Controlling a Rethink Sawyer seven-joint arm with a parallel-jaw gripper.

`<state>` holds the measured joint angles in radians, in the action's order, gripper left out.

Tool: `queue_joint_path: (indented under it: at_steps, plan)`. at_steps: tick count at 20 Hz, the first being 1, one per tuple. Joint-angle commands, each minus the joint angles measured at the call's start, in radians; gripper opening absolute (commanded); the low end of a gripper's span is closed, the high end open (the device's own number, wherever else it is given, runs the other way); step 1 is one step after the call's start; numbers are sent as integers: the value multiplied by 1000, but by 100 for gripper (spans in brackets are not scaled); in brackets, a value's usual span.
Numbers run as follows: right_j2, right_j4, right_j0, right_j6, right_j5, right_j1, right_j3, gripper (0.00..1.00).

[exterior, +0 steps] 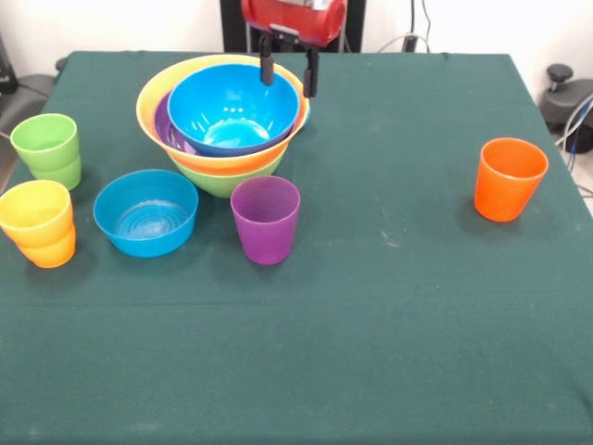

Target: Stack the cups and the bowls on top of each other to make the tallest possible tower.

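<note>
The tower stands at the table's far left: a lime green bowl [225, 178] at the base, the yellow bowl [159, 100], a purple bowl [168, 127] and the big blue bowl [232, 107] nested in it. My gripper [288, 74] is open and empty, its fingers [310, 79] hanging just over the blue bowl's far right rim. The smaller blue bowl [145, 213] and a purple cup [265, 220] stand in front of the tower. A green cup [46, 148] and a yellow cup [35, 211] stand at the left edge. An orange cup [509, 179] stands alone at the right. No light blue cup shows.
The table [371, 324] has a dark green cloth. My pedestal [232, 23] stands behind the table's far edge. Cables and dark gear [567, 102] lie off the right edge.
</note>
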<state>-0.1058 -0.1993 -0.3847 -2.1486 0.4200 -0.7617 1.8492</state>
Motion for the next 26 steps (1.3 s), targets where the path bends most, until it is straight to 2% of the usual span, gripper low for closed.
queue_joint_path:
  at_steps: [1,5,8,16,26]
  plan:
    - [41,63,52,-188,18,-27,13,100]
    - [61,91,85,-194,49,-43,8,100]
    - [88,108,129,-220,54,-27,-9,100]
    - [186,171,275,-286,0,42,-48,100]
    - [258,229,393,-318,-39,79,-38,100]
